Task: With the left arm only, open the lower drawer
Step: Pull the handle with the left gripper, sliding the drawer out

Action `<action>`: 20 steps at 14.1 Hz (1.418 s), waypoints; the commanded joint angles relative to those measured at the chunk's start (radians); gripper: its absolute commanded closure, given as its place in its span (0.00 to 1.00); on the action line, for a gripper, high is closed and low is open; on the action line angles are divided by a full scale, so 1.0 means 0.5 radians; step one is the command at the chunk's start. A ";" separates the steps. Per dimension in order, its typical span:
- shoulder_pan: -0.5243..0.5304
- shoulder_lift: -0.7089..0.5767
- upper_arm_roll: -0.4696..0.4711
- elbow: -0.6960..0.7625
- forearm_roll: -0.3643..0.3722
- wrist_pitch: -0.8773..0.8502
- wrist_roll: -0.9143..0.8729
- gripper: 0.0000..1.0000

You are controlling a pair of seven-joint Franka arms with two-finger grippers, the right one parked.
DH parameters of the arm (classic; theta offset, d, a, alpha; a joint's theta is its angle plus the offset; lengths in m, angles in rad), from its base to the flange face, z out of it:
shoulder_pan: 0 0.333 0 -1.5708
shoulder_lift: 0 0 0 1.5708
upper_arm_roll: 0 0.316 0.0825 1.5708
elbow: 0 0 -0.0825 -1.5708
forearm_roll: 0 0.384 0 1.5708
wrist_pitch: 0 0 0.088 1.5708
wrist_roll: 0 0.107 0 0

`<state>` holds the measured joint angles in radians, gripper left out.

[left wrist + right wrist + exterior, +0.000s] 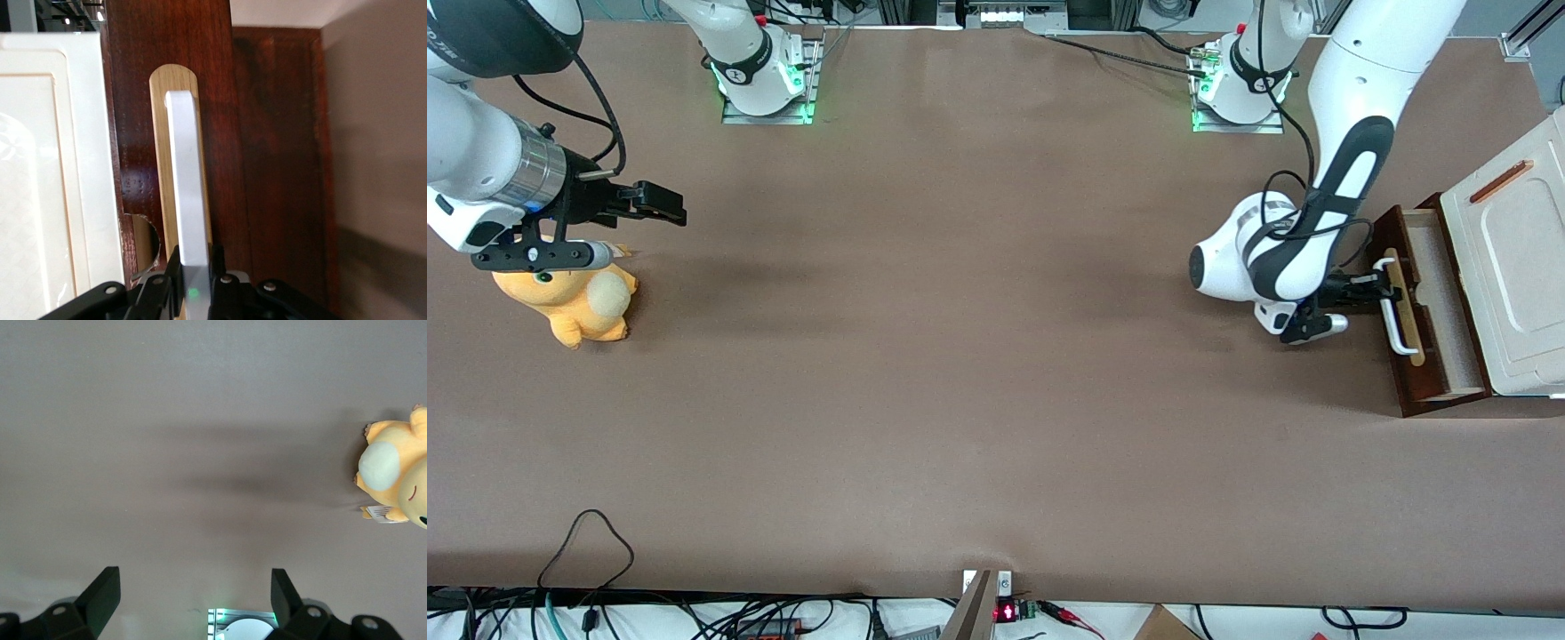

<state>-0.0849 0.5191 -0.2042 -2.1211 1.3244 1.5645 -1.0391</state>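
The lower drawer [1430,307] stands pulled partly out from under the cream-white cabinet top [1516,267], its light wood inside showing. Its dark reddish-brown front carries a white bar handle [1396,307] on a pale wood strip. The left arm [1343,169], white with a black stripe, reaches down in front of the drawer. Its gripper [1378,289] is shut on the white bar handle. In the left wrist view the black fingers [175,267] press both sides of the handle [187,200] against the pale strip [160,153] and the dark front [267,167].
The cabinet stands at the working arm's end of the brown table [960,356]. An orange plush toy [574,302] lies toward the parked arm's end, also seen in the right wrist view [393,480]. Cables [587,542] hang along the table edge nearest the front camera.
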 commanded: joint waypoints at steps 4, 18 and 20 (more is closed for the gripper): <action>-0.195 -0.001 -0.168 0.217 -0.360 0.006 0.081 1.00; -0.211 -0.041 -0.171 0.278 -0.468 0.009 0.176 0.00; -0.208 -0.041 -0.171 0.278 -0.468 0.009 0.176 0.00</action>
<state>-0.1926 0.5197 -0.2908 -1.9911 1.1144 1.5729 -0.9919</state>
